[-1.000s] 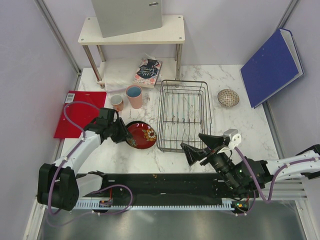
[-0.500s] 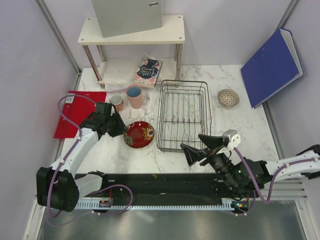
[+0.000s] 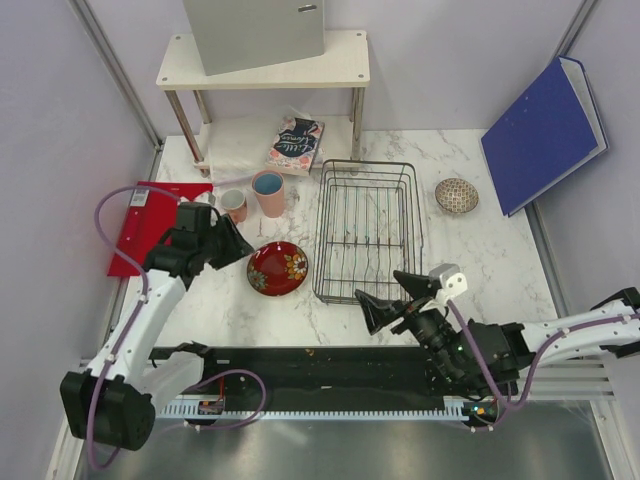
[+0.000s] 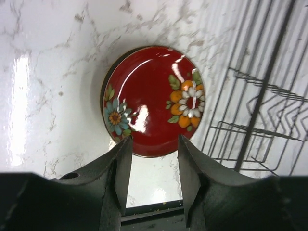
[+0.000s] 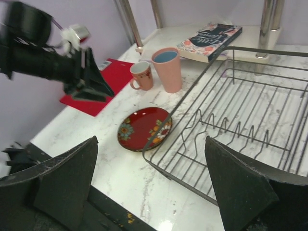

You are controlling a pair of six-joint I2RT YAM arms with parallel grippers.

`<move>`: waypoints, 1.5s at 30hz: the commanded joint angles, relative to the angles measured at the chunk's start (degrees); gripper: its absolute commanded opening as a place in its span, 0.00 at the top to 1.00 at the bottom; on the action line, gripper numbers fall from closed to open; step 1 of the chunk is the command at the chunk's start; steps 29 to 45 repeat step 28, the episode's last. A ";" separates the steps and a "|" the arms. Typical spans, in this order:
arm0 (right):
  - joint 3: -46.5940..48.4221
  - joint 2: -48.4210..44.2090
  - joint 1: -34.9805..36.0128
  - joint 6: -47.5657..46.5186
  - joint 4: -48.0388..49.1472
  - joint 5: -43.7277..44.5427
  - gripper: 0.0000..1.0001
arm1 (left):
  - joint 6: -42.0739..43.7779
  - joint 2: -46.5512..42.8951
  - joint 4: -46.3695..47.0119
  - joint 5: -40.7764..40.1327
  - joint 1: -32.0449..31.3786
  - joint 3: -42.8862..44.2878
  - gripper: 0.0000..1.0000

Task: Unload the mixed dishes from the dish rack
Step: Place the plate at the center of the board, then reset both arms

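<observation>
The dark wire dish rack (image 3: 368,235) stands mid-table with no dishes in it; it also shows in the right wrist view (image 5: 240,120). The red floral plate (image 3: 278,268) lies flat on the marble just left of the rack. The tall pink cup (image 3: 268,192) and the small pink mug (image 3: 234,204) stand behind the plate. The speckled bowl (image 3: 456,195) sits right of the rack. The black-yellow plate is out of view. My left gripper (image 3: 232,243) is open and empty, raised left of the plate (image 4: 151,98). My right gripper (image 3: 380,290) is wide open and empty at the rack's near edge.
A white two-tier shelf (image 3: 262,70) stands at the back with a grey box on top and a patterned book (image 3: 295,143) below. A red folder (image 3: 150,225) lies at the left. A blue binder (image 3: 545,130) leans at the right wall.
My left gripper has drawn back up and to the left, away from the red plate, which stays flat on the table. My right gripper has shifted slightly left.
</observation>
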 commanded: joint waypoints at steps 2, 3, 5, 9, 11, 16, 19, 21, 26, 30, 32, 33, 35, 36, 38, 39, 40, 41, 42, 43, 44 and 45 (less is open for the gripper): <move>6.00 7.81 -0.31 -2.90 -5.52 7.45 0.02 | 6.48 -7.77 -0.95 -1.89 -2.42 6.49 0.43; 6.54 8.78 -0.40 -3.43 -5.79 8.07 0.02 | 7.88 -8.65 -1.22 -3.30 -3.57 6.59 0.33; 7.77 10.80 -0.66 -4.57 -5.79 8.61 0.02 | 9.29 -11.12 -1.40 -5.95 -6.90 6.77 0.07; 8.92 13.01 -4.07 -3.53 -5.79 5.72 0.02 | 9.74 -12.44 -3.50 -13.58 -15.16 7.82 0.01; 9.35 14.15 -5.66 -2.56 -5.88 2.83 0.02 | 9.13 -12.27 -4.56 -18.51 -21.12 8.43 0.01; 10.76 17.58 -9.18 -0.36 -6.76 -0.62 0.02 | 7.72 -10.77 -5.17 -21.24 -28.09 9.31 0.01; 11.81 19.95 -10.33 0.26 -7.11 -1.76 0.02 | 7.80 -9.63 -5.18 -23.61 -31.87 9.58 0.01; 12.52 21.53 -11.11 0.52 -7.20 -2.55 0.02 | 8.24 -8.67 -5.00 -24.67 -34.34 9.67 0.01; 13.75 23.38 -13.14 1.92 -7.29 -5.10 0.02 | 8.59 -5.24 -4.04 -25.64 -36.63 9.67 0.01; 13.93 23.56 -13.75 2.01 -7.46 -5.71 0.02 | 8.77 -5.15 -3.33 -25.55 -36.63 9.67 0.01; 13.93 23.56 -13.75 2.01 -7.46 -5.71 0.02 | 8.77 -5.15 -3.33 -25.55 -36.63 9.67 0.01; 13.93 23.56 -13.75 2.01 -7.46 -5.71 0.02 | 8.77 -5.15 -3.33 -25.55 -36.63 9.67 0.01; 13.93 23.56 -13.75 2.01 -7.46 -5.71 0.02 | 8.77 -5.15 -3.33 -25.55 -36.63 9.67 0.01; 13.93 23.56 -13.75 2.01 -7.46 -5.71 0.02 | 8.77 -5.15 -3.33 -25.55 -36.63 9.67 0.01; 13.93 23.56 -13.75 2.01 -7.46 -5.71 0.02 | 8.77 -5.15 -3.33 -25.55 -36.63 9.67 0.01; 13.93 23.56 -13.75 2.01 -7.46 -5.71 0.02 | 8.77 -5.15 -3.33 -25.55 -36.63 9.67 0.01; 13.93 23.56 -13.75 2.01 -7.46 -5.71 0.02 | 8.77 -5.15 -3.33 -25.55 -36.63 9.67 0.01; 13.93 23.56 -13.75 2.01 -7.46 -5.71 0.02 | 8.77 -5.15 -3.33 -25.55 -36.63 9.67 0.01; 13.93 23.56 -13.75 2.01 -7.46 -5.71 0.02 | 8.77 -5.15 -3.33 -25.55 -36.63 9.67 0.01; 13.93 23.56 -13.75 2.01 -7.46 -5.71 0.02 | 8.77 -5.15 -3.33 -25.55 -36.63 9.67 0.01; 13.93 23.56 -13.75 2.01 -7.46 -5.71 0.02 | 8.77 -5.15 -3.33 -25.55 -36.63 9.67 0.01; 13.93 23.56 -13.75 2.01 -7.46 -5.71 0.02 | 8.77 -5.15 -3.33 -25.55 -36.63 9.67 0.01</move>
